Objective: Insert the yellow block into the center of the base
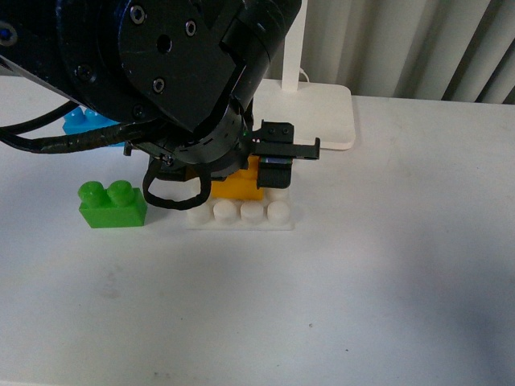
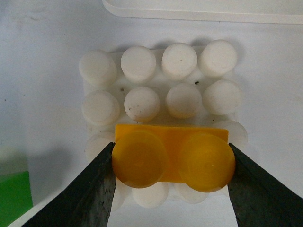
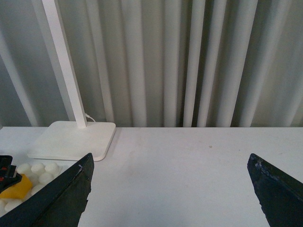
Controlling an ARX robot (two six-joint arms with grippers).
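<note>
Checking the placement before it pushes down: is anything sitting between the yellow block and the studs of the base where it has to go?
Nothing visible. The left claw holds the yellow block by its ends over the base; the uncovered studs are bare. The green brick sits apart, off the base.

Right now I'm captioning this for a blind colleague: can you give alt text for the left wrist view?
The left tool grips the yellow block by its ends, held over the white studded base. A green brick corner shows at one edge.

yellow block (image 2: pixel 173 161) flat over white studded base (image 2: pixel 142 64)
</note>
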